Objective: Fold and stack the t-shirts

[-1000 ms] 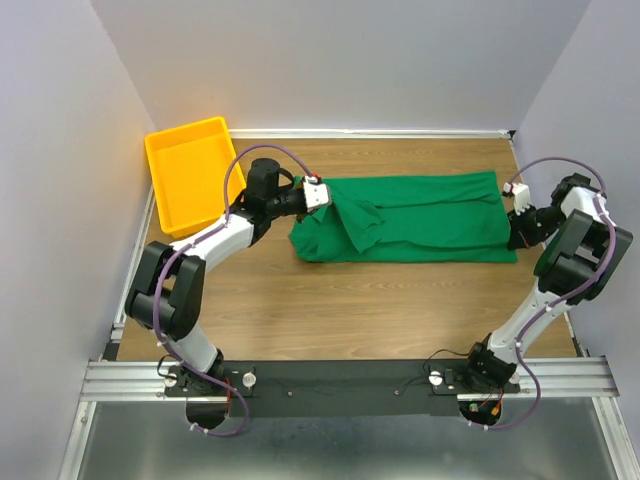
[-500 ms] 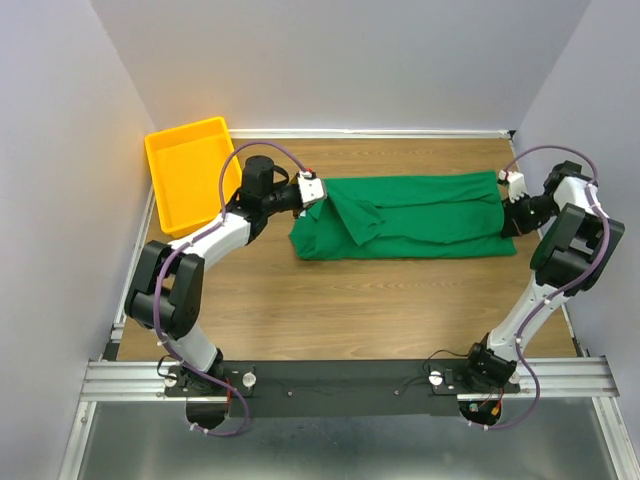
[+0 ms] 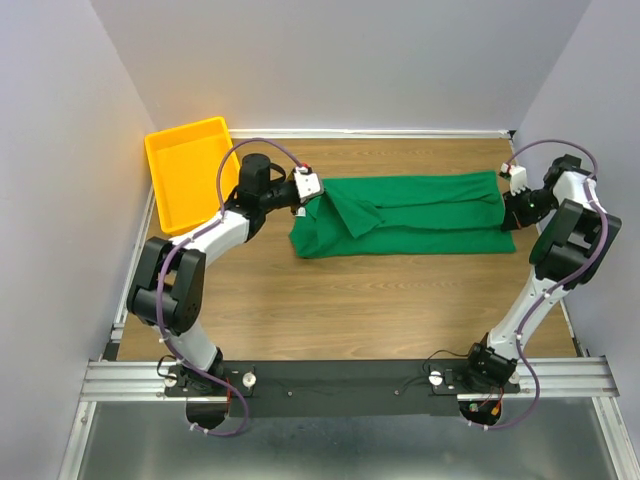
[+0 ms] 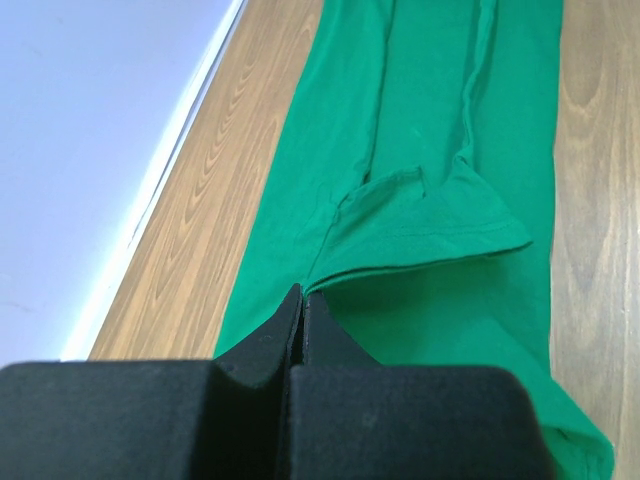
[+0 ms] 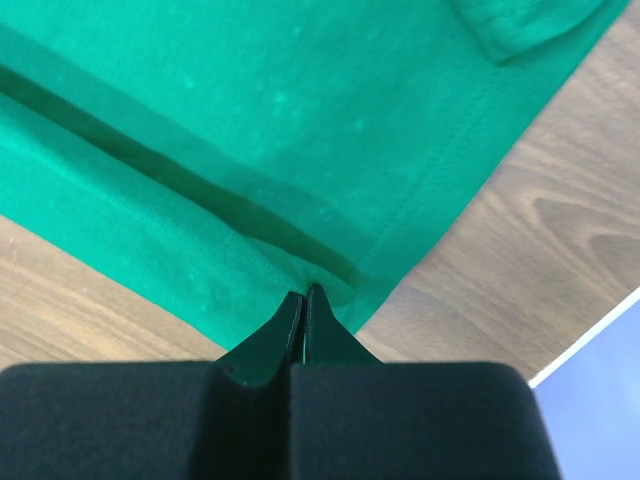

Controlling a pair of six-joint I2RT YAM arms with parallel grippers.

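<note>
The green t-shirt (image 3: 425,215) lies folded into a long band across the back half of the table, with a sleeve flap turned over near its left end. My left gripper (image 3: 316,198) is shut on the shirt's left edge; in the left wrist view its tips (image 4: 302,293) pinch a fold of the t-shirt (image 4: 440,120). My right gripper (image 3: 507,222) is shut on the right end; in the right wrist view its tips (image 5: 304,291) pinch a corner of the t-shirt (image 5: 250,120) just above the wood.
A yellow bin (image 3: 163,190) stands at the back left, close behind the left arm. The back wall and right wall are near the shirt's ends. Bare wooden table (image 3: 350,300) lies between the shirt and the arm bases.
The right gripper has moved towards the back of the table with the shirt's right end, making the band narrower there. The left gripper has shifted slightly back and left.
</note>
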